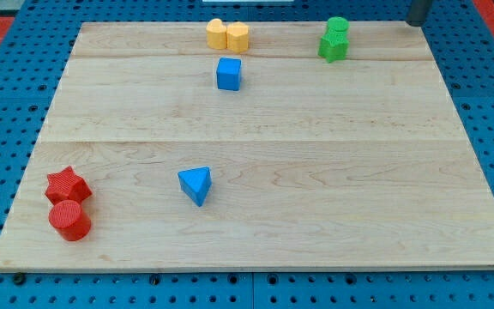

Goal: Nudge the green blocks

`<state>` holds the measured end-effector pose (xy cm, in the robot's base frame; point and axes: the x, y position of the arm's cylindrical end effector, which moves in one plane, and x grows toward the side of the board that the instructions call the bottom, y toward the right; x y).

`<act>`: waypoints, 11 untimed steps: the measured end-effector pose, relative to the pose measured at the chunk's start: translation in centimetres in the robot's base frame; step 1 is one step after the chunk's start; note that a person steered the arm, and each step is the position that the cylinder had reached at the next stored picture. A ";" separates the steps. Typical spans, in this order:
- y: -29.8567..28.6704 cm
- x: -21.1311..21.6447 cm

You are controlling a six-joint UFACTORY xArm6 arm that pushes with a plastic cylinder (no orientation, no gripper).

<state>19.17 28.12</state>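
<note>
The two green blocks (334,39) sit touching, one behind the other, near the board's top edge toward the view's right. The front one looks star-like, the back one round. My tip (418,21) is at the board's top right corner. I think a slow push from the right would work best. There are no fingers, only a rod.
</note>
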 end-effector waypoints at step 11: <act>-17.5 2.3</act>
